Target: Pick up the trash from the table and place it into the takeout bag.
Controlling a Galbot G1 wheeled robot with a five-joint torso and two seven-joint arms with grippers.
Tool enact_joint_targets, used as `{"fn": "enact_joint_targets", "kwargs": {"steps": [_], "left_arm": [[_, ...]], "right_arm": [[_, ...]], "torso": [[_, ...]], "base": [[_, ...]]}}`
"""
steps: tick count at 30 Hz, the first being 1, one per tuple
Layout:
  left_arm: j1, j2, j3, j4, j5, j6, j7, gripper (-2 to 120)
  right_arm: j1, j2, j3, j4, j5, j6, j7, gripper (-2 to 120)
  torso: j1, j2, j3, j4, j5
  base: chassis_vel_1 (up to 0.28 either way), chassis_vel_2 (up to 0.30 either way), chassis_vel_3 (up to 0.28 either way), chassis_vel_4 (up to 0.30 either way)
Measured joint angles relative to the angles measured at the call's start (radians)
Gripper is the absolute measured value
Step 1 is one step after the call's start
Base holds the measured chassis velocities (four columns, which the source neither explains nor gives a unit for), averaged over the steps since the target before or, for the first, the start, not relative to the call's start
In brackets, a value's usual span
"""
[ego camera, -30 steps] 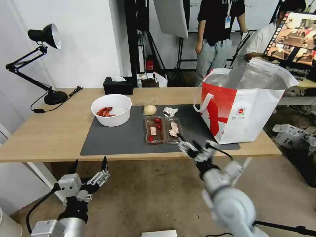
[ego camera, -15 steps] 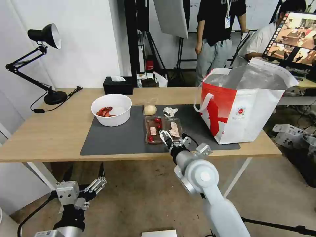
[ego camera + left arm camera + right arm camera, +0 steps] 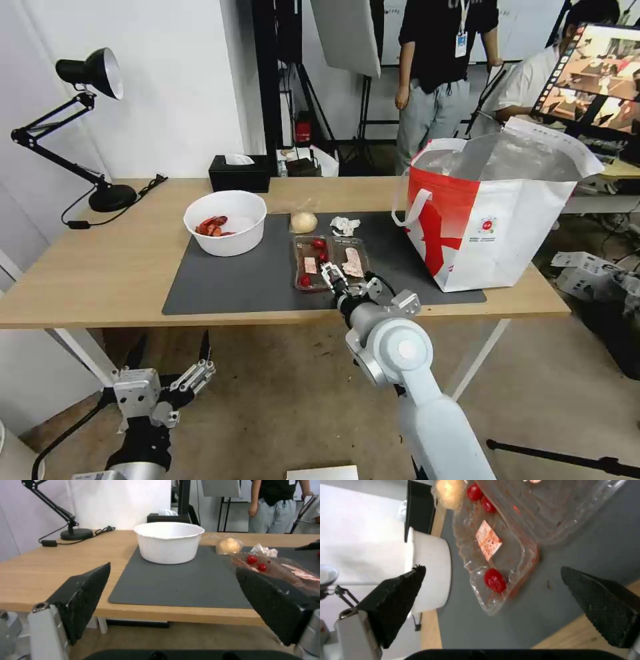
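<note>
A clear two-part tray (image 3: 331,261) with red and pink scraps lies on the dark mat (image 3: 253,283) of the table (image 3: 100,267). My right gripper (image 3: 348,280) is open at the tray's near edge, and the tray (image 3: 506,542) lies just ahead between its spread fingers. Behind the tray are a wrapped yellowish ball (image 3: 304,221) and a crumpled tissue (image 3: 345,226). The white bowl (image 3: 225,222) with red shells stands to the left. The red-and-white takeout bag (image 3: 497,213) stands open at the table's right end. My left gripper (image 3: 170,357) is held open in front of the table, higher than its top.
A black tissue box (image 3: 239,173) stands at the table's back edge, and a black desk lamp (image 3: 87,133) with its cable occupies the back left corner. Bare wood lies left of the mat. People stand in the room behind the table.
My right arm has swung left and forward, so its gripper moved from the mat's front edge to the tray's near edge. The left gripper has barely moved.
</note>
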Motion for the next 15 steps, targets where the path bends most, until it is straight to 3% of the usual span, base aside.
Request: {"fn": "enact_joint_targets", "kwargs": {"steps": [15], "left_arm": [[0.003, 0.016, -0.006, 0.0, -0.002, -0.006, 0.0, 100]], "right_arm": [[0.032, 0.034, 0.041, -0.054, 0.008, 0.013, -0.004, 100]], "torso": [[0.0, 0.0, 0.0, 0.0, 0.0]], "base": [[0.0, 0.0, 0.0, 0.0]]}}
